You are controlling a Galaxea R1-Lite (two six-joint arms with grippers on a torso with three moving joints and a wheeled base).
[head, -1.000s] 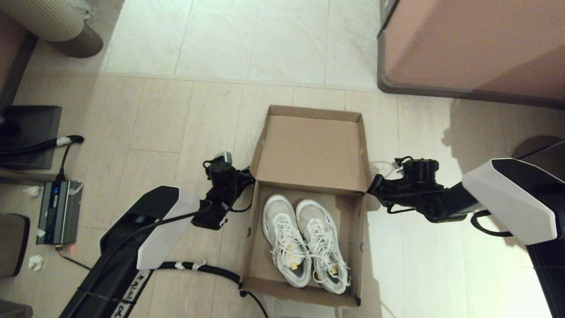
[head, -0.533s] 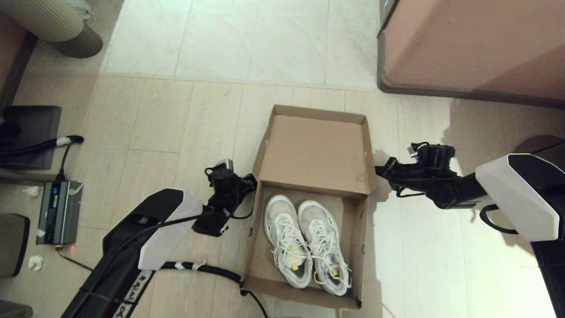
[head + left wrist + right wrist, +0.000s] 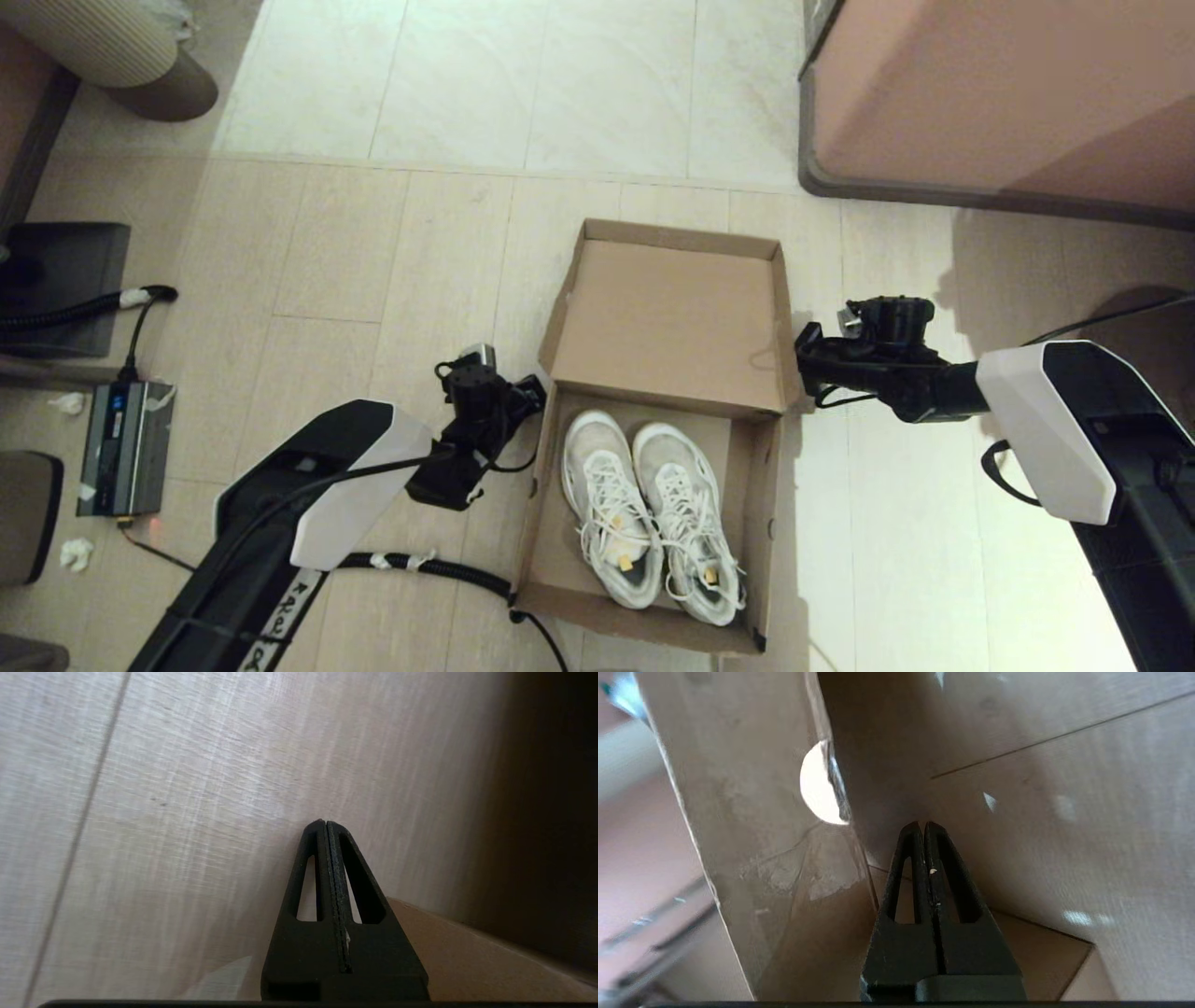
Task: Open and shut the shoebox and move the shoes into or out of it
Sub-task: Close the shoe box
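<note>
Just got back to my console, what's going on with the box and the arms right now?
The shoebox sits on the floor with its lid flipped up and open, and both white shoes lie side by side inside. The left claw is at the box's left rear corner by the lid hinge, and the right claw is against the lid's right edge. Both claws are shut and neither is gripping anything. A pinkish-brown cabinet stands beyond the box on the right.

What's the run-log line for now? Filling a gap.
shoebox: lid open | shoes: inside | left gripper: shut, beside box | right gripper: shut, by lid
</note>
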